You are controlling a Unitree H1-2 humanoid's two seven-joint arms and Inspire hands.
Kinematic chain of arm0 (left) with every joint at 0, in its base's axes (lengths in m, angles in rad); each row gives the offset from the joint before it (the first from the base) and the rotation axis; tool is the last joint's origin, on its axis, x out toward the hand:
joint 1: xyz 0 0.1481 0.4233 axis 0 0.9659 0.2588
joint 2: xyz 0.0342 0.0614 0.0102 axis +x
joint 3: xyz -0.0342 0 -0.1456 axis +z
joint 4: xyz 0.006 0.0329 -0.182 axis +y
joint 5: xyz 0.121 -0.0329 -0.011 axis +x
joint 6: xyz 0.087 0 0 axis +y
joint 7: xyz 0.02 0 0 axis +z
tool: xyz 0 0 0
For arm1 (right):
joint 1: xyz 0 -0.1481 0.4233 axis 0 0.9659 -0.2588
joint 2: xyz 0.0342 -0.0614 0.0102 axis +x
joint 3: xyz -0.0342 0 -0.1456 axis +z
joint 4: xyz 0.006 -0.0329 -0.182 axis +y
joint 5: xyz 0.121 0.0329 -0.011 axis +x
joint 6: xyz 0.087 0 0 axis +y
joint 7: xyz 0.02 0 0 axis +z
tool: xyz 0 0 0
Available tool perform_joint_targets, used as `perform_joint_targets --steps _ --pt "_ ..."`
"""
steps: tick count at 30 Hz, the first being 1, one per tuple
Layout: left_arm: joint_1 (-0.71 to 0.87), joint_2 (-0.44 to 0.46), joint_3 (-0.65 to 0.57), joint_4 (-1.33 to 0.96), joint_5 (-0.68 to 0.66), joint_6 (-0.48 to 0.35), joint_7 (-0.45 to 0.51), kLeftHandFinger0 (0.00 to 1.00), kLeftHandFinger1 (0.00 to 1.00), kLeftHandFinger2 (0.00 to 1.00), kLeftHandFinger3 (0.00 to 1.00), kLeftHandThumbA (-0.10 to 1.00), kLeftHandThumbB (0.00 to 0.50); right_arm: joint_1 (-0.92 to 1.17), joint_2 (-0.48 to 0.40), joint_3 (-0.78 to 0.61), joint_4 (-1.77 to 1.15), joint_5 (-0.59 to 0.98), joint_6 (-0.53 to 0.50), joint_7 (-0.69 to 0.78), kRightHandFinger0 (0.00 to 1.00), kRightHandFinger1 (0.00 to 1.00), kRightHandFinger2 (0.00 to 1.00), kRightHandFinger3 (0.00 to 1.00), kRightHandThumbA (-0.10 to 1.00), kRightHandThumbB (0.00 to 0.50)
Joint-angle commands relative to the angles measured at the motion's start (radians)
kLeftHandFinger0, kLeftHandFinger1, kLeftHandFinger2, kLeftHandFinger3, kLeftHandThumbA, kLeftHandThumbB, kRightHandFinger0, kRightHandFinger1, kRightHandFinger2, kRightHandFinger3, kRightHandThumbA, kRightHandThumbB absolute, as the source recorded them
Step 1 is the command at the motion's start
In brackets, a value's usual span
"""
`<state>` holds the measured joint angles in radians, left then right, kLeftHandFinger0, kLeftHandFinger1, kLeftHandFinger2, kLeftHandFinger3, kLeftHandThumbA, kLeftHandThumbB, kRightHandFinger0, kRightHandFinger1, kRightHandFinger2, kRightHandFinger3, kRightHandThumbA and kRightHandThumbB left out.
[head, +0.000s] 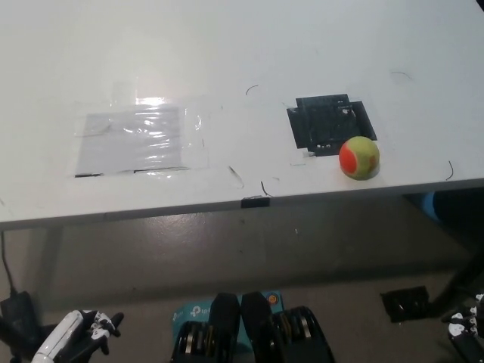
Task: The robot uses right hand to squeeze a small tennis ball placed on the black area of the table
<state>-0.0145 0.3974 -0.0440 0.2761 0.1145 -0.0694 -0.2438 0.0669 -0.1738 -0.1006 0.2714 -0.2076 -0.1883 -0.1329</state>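
— Though meant for the black patch, tennis ball sitting just off its near right corner on the white bench, untouched

— And the hands?

— Left hand low at bottom left, right hand barely showing at bottom right; left fingers closed, right ones too unclear to tell, grasping nothing visible

Fuzzy felt nap on the tennis ball, matt orange and yellow-green. Beside it the black area reads as dull taped patchwork, slightly uneven. The table is smooth white laminate with faint scuffs. Far across from the right hand, a clear film sheet glares glossy and wrinkled, probably plastic.
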Motion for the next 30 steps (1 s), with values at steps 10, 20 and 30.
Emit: perform_joint_targets --steps 10,20,30 --pt "-0.014 0.009 0.020 0.000 -0.018 -0.036 0.011 0.10 0.09 0.27 0.39 0.71 0.441 -0.014 -0.026 0.033 -0.025 -0.114 -0.014 -0.064 0.07 0.18 0.45 0.80 0.04 0.174" --pt "-0.011 0.008 0.020 -0.004 -0.010 -0.029 0.017 0.11 0.09 0.26 0.38 0.73 0.453 -0.014 -0.028 0.028 -0.019 -0.099 -0.016 -0.047 0.10 0.22 0.43 0.79 0.03 0.174" --pt "-0.012 0.009 0.023 -0.001 -0.020 -0.034 0.011 0.08 0.08 0.26 0.39 0.72 0.457 -0.010 -0.038 0.036 -0.034 -0.094 0.014 -0.018 0.05 0.11 0.30 0.72 0.07 0.169"
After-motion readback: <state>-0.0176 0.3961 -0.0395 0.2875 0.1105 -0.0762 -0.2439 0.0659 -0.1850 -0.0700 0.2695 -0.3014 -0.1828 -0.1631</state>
